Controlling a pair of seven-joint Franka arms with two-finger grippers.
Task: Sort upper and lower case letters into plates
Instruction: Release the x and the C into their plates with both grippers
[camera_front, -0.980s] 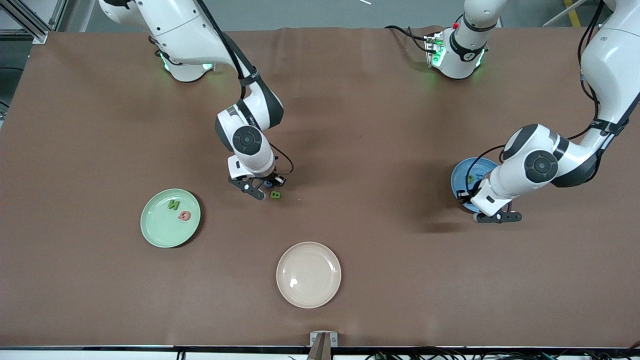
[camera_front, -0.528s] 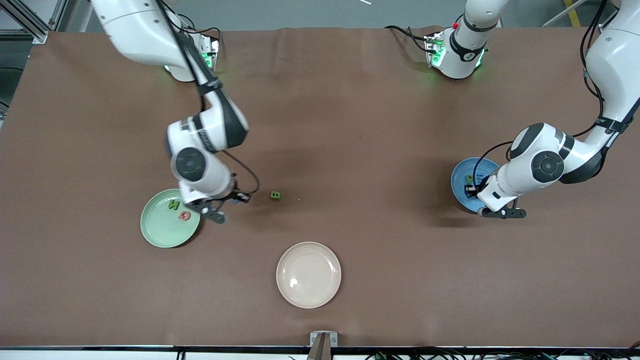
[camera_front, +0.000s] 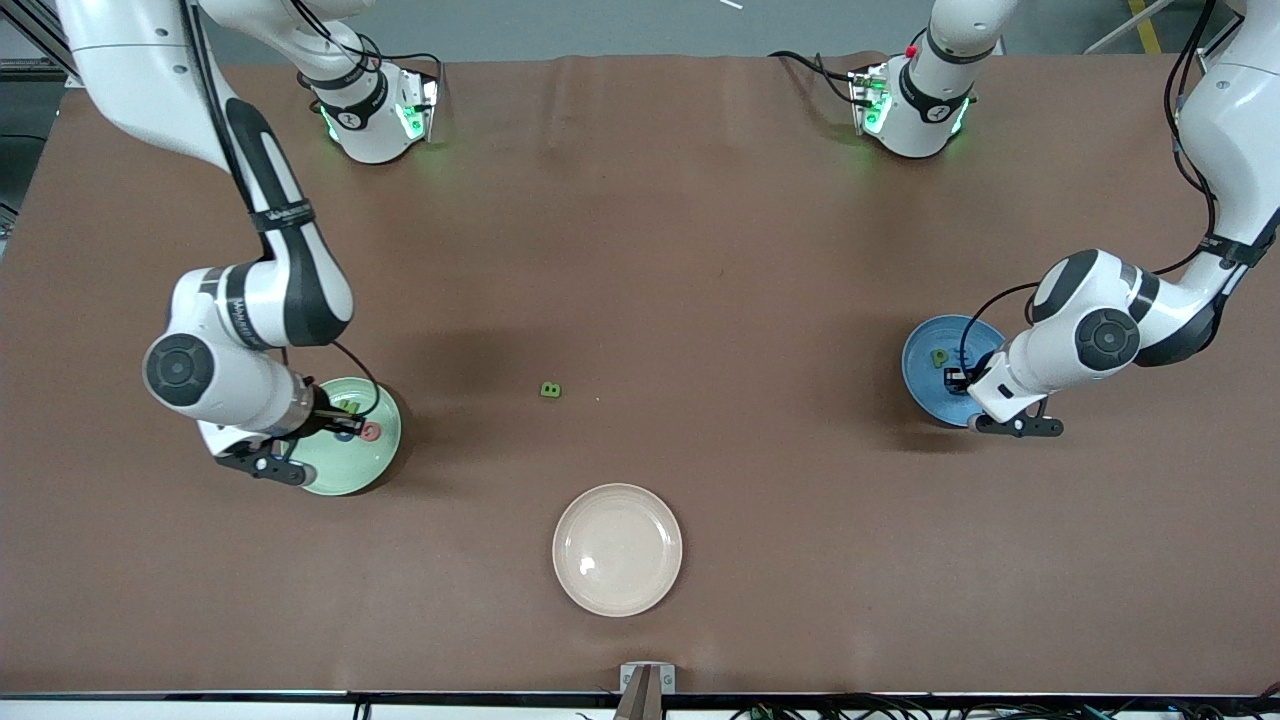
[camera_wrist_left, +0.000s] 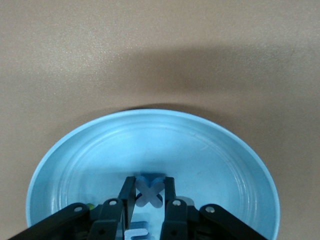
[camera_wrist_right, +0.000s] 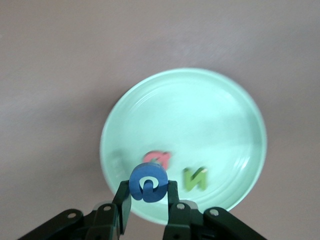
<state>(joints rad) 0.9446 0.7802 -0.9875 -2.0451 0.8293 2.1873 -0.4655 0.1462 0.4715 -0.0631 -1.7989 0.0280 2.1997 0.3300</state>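
- The counter is covered in brown and fills nearly the whole front frame, with both arm bases along its top edge.
- The cream plate lies low in the centre of the frame with nothing on it.
- The mint green plate sits at middle left of the frame. In the right wrist view it carries a pink letter and a green N.
- The sky blue plate sits at middle right. A small green letter rests in it, and the left wrist view shows a pale blue x held between the left tool's fingertips above it.
- The right tool hangs over the mint green plate's edge, pinched tight on a dark blue round letter standing up between its fingers.
- The left tool is low over the sky blue plate, its fingers drawn narrow. A white letter shows between them at the bottom edge of the left wrist view.
- A green letter block lies alone on the counter at mid-frame.
- A second ago the right tool was beside that green block at mid-frame; it has since swung over to the mint green plate, carrying the dark blue letter. The left tool has barely shifted, edging slightly toward the frame's right.
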